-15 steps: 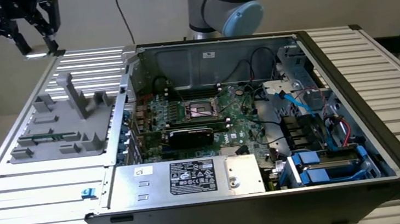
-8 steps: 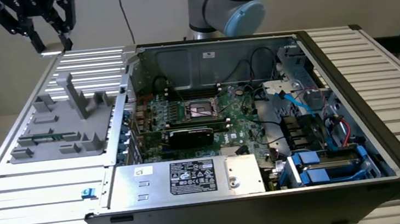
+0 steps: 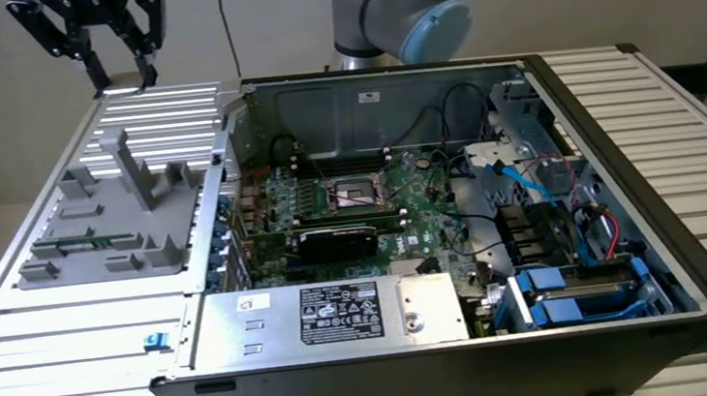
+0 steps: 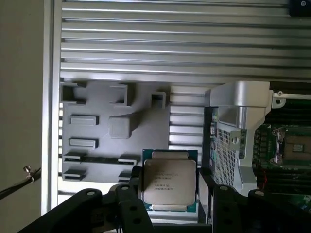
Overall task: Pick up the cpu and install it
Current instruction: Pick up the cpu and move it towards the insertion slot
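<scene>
Hanging high over the far corner of the slatted counter (image 3: 30, 346), the claw (image 3: 121, 73) was clamped on the cpu (image 4: 169, 180), its black fingers (image 4: 206, 189) pressing the chip's opposite edges. The cpu sat flat between them with its metal lid facing the wrist camera, up in the air near the grey holder tray (image 3: 97, 232) and just beside the open computer case (image 3: 607, 135). The bare socket (image 3: 360, 192) on the motherboard lay well apart from it, down inside the case. To my eye the chip was light and stiff but delicate. Its smooth lid looked slippery and its underside easily harmed, so the thin rim seemed the right place to hold it.
</scene>
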